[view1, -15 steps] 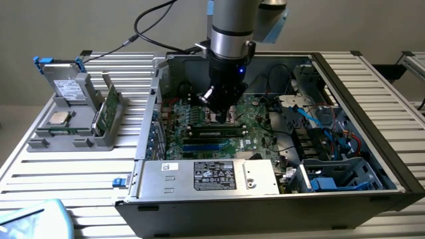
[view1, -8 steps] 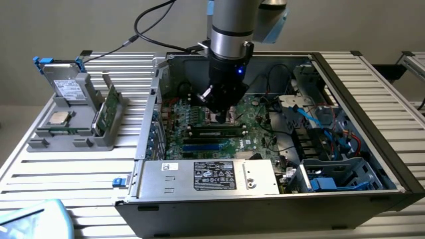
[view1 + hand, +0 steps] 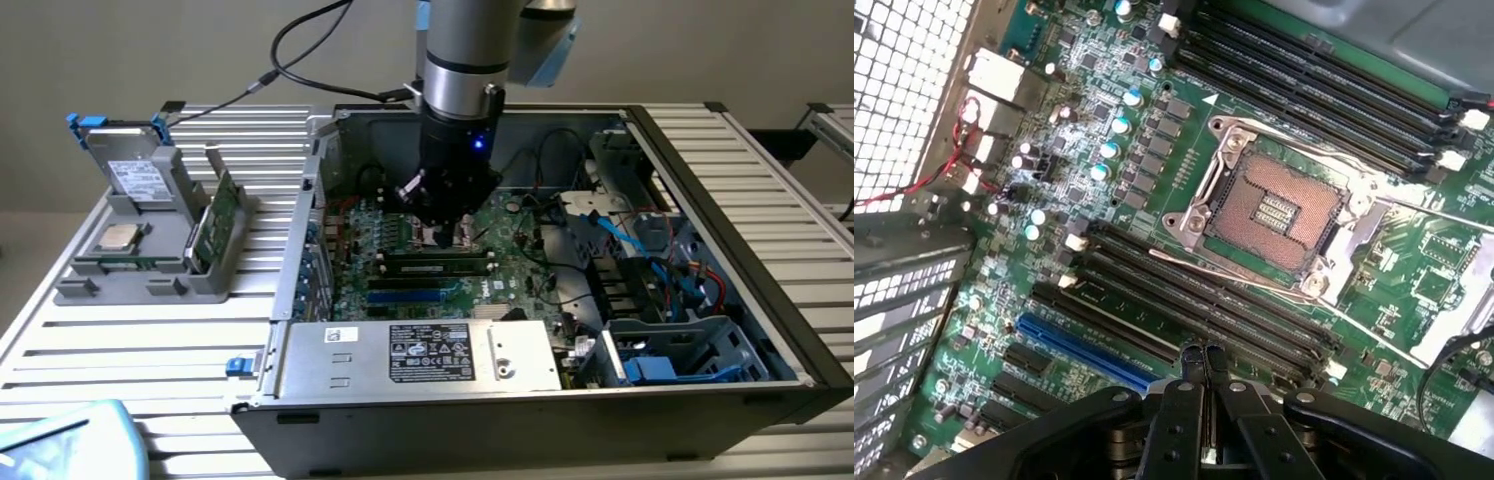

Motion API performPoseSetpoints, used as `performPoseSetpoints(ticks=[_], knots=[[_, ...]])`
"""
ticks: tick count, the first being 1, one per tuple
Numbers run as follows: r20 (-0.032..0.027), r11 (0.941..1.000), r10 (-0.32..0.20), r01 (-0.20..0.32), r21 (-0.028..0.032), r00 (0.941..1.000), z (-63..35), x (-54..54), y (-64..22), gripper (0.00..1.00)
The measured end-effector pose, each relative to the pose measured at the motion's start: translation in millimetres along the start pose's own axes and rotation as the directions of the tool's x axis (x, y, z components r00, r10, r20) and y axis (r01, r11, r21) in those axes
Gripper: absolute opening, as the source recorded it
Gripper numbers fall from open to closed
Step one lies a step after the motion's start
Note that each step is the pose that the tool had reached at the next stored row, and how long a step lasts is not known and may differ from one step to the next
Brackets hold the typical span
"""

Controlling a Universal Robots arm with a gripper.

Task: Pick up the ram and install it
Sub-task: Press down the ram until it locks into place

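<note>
My gripper [image 3: 445, 240] hangs inside the open computer case [image 3: 747, 200], low over the motherboard [image 3: 521, 240], with its fingers shut together and nothing between them. Just in front of the fingertips a long, narrow dark-green stick, the ram [image 3: 434, 267], stands on edge in a memory slot. In the wrist view the shut gripper [image 3: 1201, 357] points at the row of black memory slots [image 3: 1184, 300] beside the empty processor socket [image 3: 1274, 210]. There I cannot tell the ram apart from the slots.
A grey holder [image 3: 147, 285] on the table at the exterior view's left carries a wider green board [image 3: 218, 210], a processor chip [image 3: 120, 237] and a drive [image 3: 134, 175]. The power supply [image 3: 427, 355] fills the case front. Cables and a drive cage [image 3: 681, 350] sit at the right.
</note>
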State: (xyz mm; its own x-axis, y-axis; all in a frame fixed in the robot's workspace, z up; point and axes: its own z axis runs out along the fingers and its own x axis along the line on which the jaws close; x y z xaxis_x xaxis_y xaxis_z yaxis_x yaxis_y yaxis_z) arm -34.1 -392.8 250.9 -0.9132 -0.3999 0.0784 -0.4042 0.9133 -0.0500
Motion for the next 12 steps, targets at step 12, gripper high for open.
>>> performPoseSetpoints(ticks=[12], knots=[[-0.0013, 0.9878, 0.155, -0.155, -0.0076, 0.9878, 0.2, 0.0, 0.0, 0.11]])
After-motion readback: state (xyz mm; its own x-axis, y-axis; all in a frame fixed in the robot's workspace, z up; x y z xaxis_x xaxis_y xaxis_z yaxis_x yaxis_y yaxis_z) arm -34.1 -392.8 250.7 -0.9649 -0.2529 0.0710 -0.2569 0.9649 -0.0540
